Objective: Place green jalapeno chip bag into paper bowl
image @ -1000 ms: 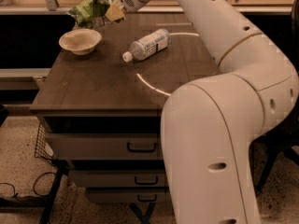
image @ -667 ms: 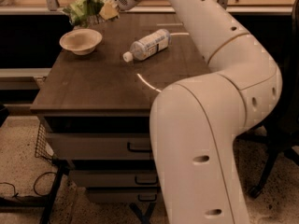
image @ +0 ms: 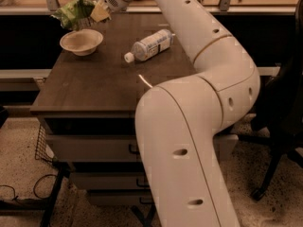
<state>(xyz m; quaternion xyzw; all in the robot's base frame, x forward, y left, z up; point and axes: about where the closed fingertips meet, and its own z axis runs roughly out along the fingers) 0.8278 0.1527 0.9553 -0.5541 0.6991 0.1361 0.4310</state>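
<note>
One risk: the crumpled green foil chip bag (image: 73, 12), pinched in your end effector (image: 97, 12) above the far rim of the small cream paper bowl (image: 81, 41), could catch that rim and spill onto the dark surface (image: 94, 84) if released off-centre.

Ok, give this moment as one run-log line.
gripper: shut on green jalapeno chip bag, raised near far rim of paper bowl | bag: not yet in bowl | clear plastic bottle: lying on table

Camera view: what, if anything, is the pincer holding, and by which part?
The pincer grips the green jalapeno chip bag by the edge nearest the arm; the bag hangs above the far side of the paper bowl.
</note>
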